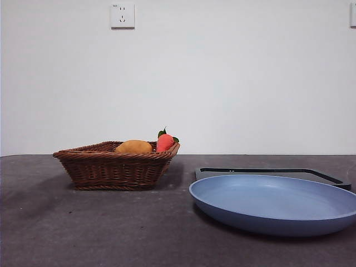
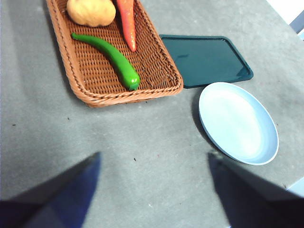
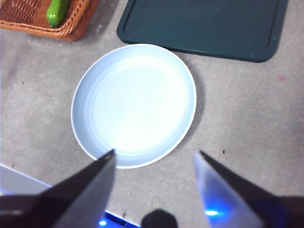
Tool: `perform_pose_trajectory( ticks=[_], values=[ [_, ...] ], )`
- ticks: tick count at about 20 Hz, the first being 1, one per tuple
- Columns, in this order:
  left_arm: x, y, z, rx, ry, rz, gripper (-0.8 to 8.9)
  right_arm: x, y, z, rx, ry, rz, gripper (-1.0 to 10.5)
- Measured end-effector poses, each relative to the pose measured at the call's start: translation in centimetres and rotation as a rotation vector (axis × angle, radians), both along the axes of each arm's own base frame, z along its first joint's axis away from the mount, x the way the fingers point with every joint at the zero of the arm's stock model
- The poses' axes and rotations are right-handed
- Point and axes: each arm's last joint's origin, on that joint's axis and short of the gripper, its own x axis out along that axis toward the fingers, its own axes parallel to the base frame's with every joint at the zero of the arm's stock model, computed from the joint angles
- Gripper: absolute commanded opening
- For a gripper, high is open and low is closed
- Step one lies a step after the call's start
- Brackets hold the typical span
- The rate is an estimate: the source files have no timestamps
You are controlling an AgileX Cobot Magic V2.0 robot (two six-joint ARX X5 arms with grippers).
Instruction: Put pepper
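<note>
The long green pepper [image 2: 111,56] lies in the brown wicker basket [image 2: 90,92]; its end also shows in the right wrist view [image 3: 57,12]. In the front view the basket [image 1: 114,167] hides it. The empty blue plate [image 1: 275,203] sits to the right of the basket and also shows in both wrist views [image 2: 237,122] [image 3: 134,104]. My left gripper [image 2: 154,164] is open and empty, high above the table near the basket. My right gripper [image 3: 154,159] is open and empty, high above the plate's near rim.
A rounded orange-yellow item [image 2: 91,11] and a red item with green leaves [image 2: 127,21] lie in the basket beside the pepper; both show above the rim in the front view [image 1: 133,147] [image 1: 164,142]. A dark green tray [image 2: 205,59] lies behind the plate.
</note>
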Motion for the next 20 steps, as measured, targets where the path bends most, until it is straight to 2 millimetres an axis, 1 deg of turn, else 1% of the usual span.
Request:
perform_pose_trajectory(
  ticks=[4, 7, 10, 13, 15, 17, 20],
  values=[
    [0.0, -0.1, 0.0, -0.014, -0.001, -0.018, 4.37, 1.5, 0.1, -0.8, -0.003, 0.070, -0.003, 3.3],
    [0.0, -0.1, 0.0, -0.016, -0.001, -0.021, 4.37, 3.5, 0.3, -1.5, -0.001, 0.101, -0.009, 3.3],
    [0.0, -0.1, 0.0, -0.016, -0.001, -0.021, 4.37, 5.9, 0.5, -2.8, -0.005, 0.153, -0.009, 3.2],
    [0.0, -0.1, 0.0, -0.016, -0.001, -0.021, 4.37, 8.5, 0.7, -4.8, -0.011, 0.214, -0.010, 3.2],
    [0.0, -0.1, 0.0, -0.016, -0.001, -0.021, 4.37, 10.2, 0.9, -6.5, -0.015, 0.263, -0.010, 3.2],
    [0.0, -0.1, 0.0, -0.016, -0.001, -0.021, 4.37, 11.5, 1.1, -8.1, -0.020, 0.312, -0.007, 3.2],
    [0.0, -0.1, 0.0, -0.016, -0.001, -0.021, 4.37, 13.0, 1.3, -10.2, -0.026, 0.372, -0.004, 3.2]
  ],
)
